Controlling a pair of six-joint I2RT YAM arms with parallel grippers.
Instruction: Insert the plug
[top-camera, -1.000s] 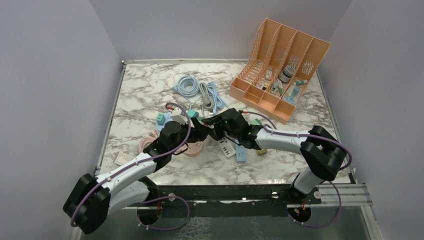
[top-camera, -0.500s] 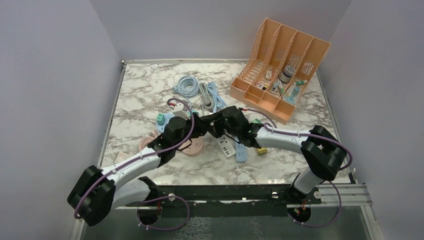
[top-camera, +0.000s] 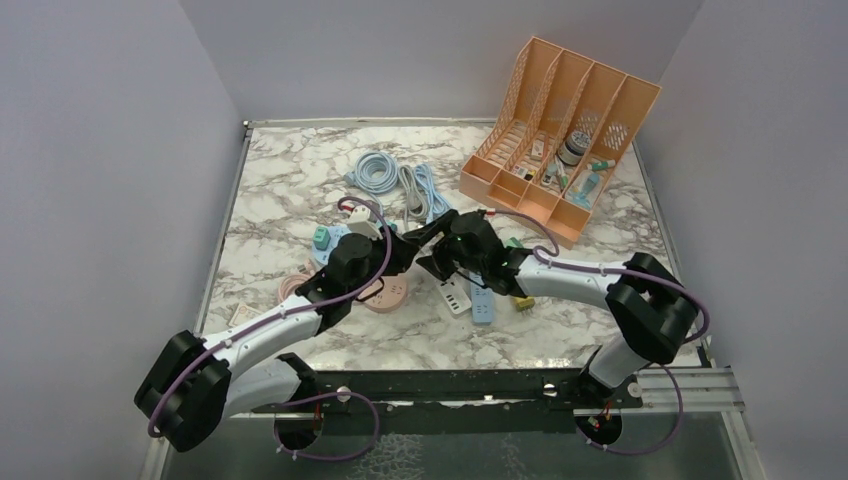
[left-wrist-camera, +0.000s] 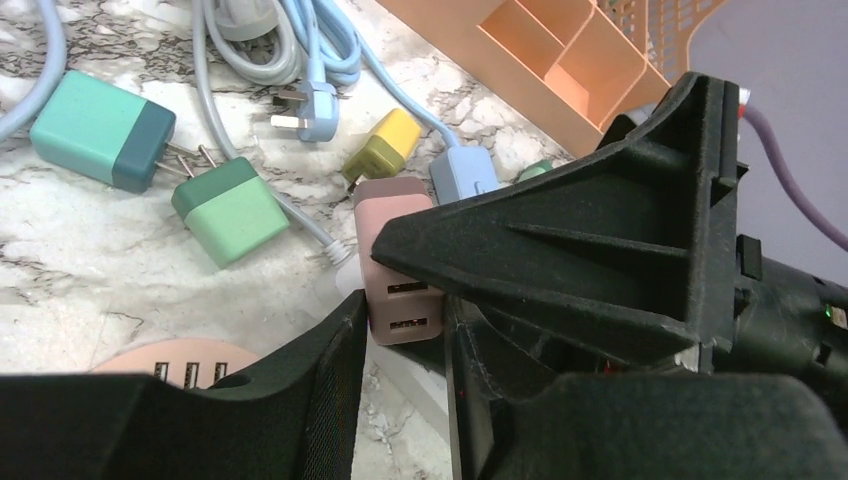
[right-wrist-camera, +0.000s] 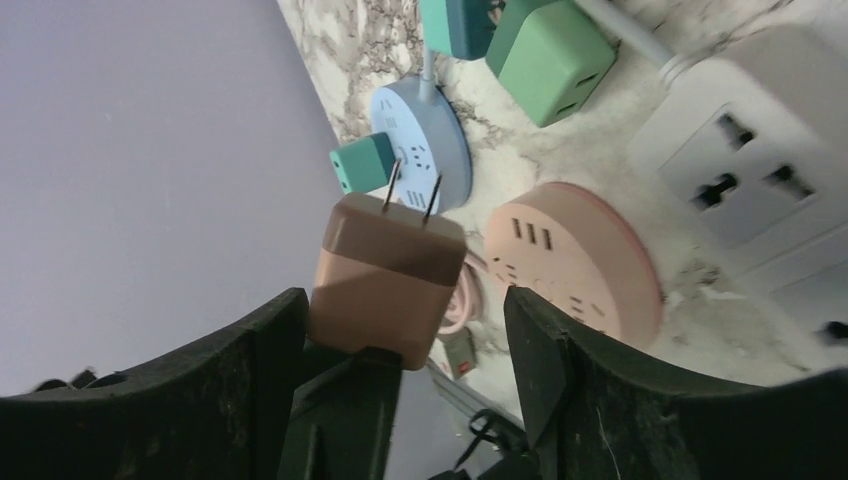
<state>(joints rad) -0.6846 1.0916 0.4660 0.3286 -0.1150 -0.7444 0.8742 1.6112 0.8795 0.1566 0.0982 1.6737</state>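
Near the tabletop's (top-camera: 300, 170) centre, raised off it, the left pincer (left-wrist-camera: 402, 335) is clamped on the USB end of the plug (right-wrist-camera: 385, 285), which keeps the prongs (right-wrist-camera: 391, 188) bare. To its right, the right pincer (right-wrist-camera: 405, 305) stands apart astride the plug, one finger (right-wrist-camera: 270, 370) against its side. This is probably a handover for a firmer grip. Pink socket (right-wrist-camera: 575, 265) and white strip (right-wrist-camera: 750, 160) lie below.

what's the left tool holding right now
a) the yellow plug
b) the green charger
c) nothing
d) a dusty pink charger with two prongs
d: the left tool is clamped on the dusty pink charger, and the right wrist view shows its two prongs sticking out.
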